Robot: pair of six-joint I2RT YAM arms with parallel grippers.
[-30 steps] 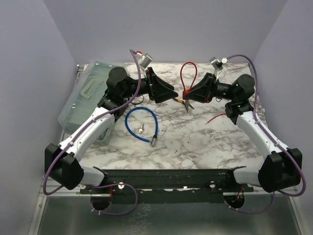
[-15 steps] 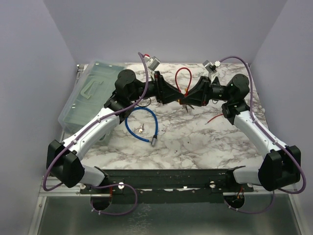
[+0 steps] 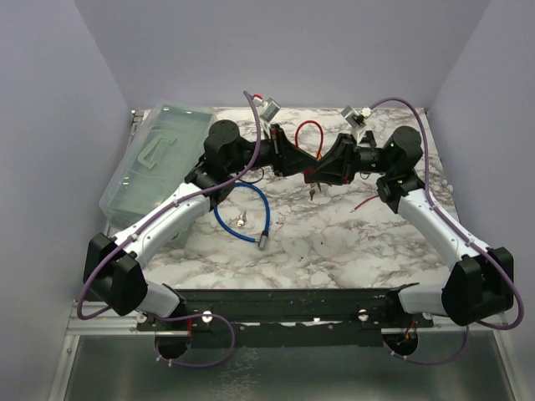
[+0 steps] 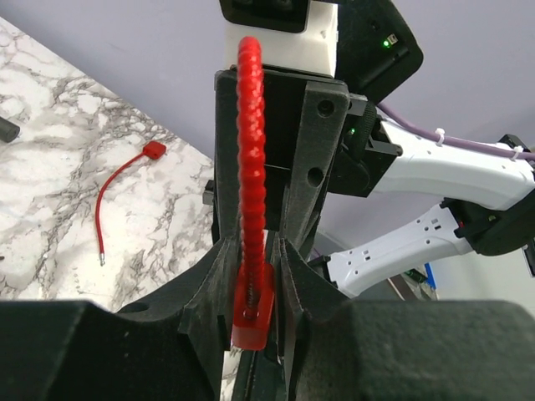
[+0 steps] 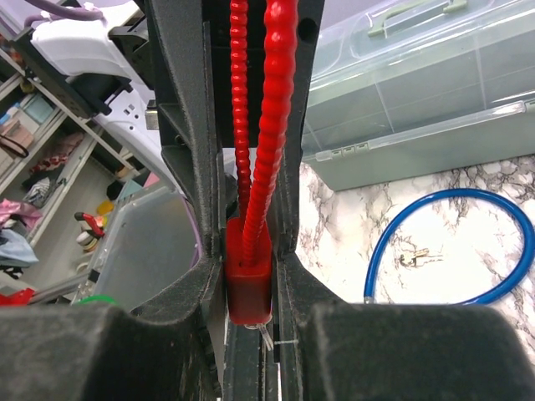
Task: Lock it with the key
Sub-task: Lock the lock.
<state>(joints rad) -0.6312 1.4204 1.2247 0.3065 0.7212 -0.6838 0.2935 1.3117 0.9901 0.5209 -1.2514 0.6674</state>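
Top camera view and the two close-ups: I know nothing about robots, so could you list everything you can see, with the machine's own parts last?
red cable lock: one, red, held up between the two end effectors
blue cable lock: one, blue, looped flat near the table's middle
keys: small bunch, silvery, inside the blue loop
storage box: one, clear greenish, table's far left
thin wire: one, red with a small tab, table's right side
table: one, white-grey marble pattern
left arm, right arm: two, white and black, bases at the near edge
left end effector: black, fingers either side of the red cable's tip; grip unclear
right end effector: black, shut on the red lock's body
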